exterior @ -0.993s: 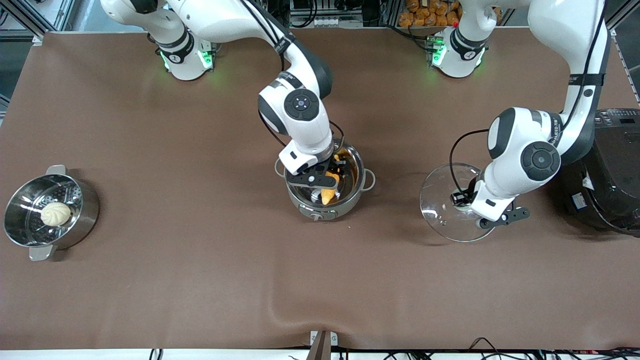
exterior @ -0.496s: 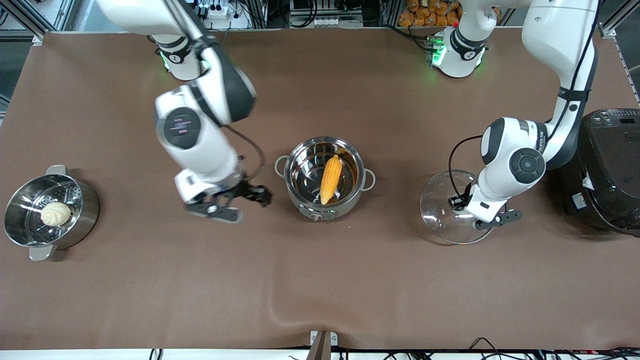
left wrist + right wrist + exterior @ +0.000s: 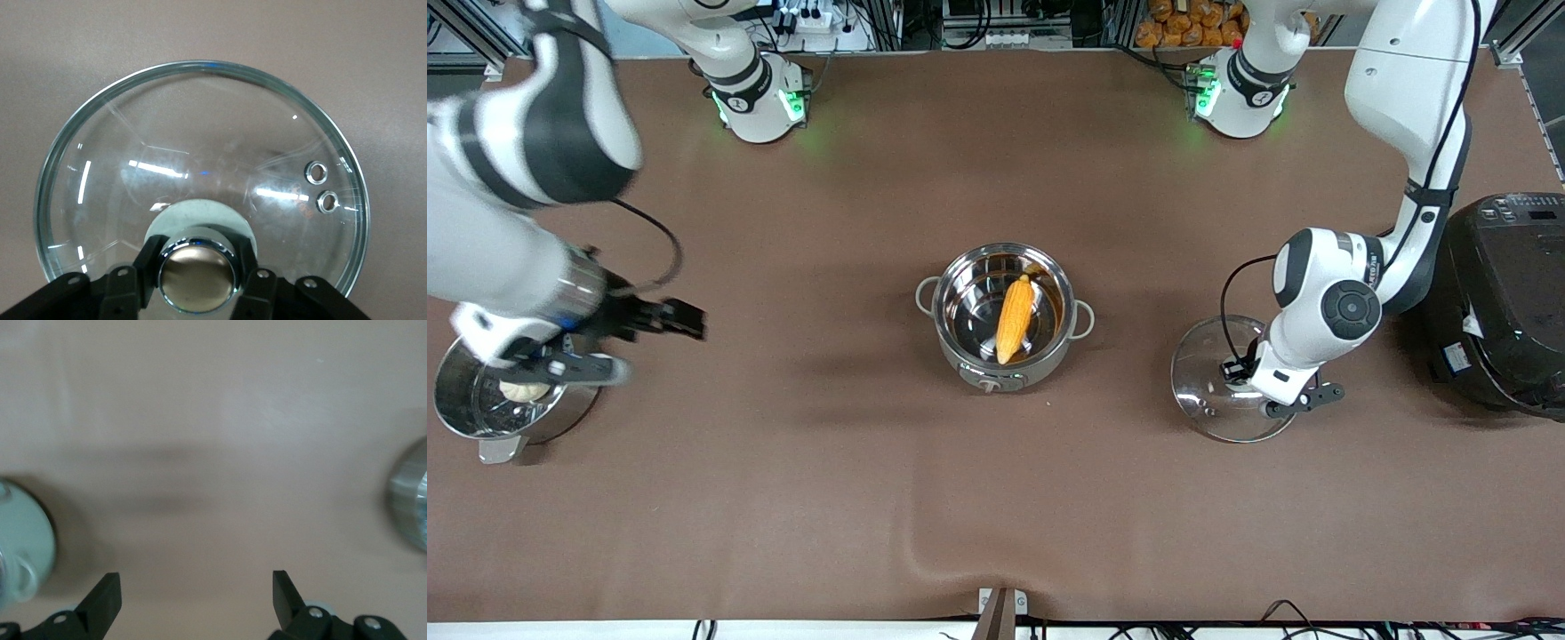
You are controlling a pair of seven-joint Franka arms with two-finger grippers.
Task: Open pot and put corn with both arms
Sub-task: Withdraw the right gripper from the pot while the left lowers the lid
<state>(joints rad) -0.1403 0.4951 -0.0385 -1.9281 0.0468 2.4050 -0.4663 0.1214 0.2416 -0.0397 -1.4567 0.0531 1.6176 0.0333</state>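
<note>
The steel pot (image 3: 996, 372) stands open at the middle of the table. The yellow-orange corn (image 3: 1016, 317) lies inside it. The glass lid (image 3: 1209, 409) sits low at the table beside the pot, toward the left arm's end. My left gripper (image 3: 1249, 384) is shut on its copper knob (image 3: 197, 277), with fingers (image 3: 150, 267) on both sides; the glass (image 3: 200, 147) shows in the left wrist view. My right gripper (image 3: 560, 366) is open and empty over the table between the two pots, with bare table between its fingertips (image 3: 107, 593).
The steamer pot (image 3: 480, 422) with a white bun (image 3: 520, 391) stands at the right arm's end. The large black rice cooker (image 3: 1507, 302) stands at the left arm's end, close to the left arm's elbow.
My right gripper released the corn into the pot and swung away toward the steamer pot. My left gripper lowered the lid toward the table.
</note>
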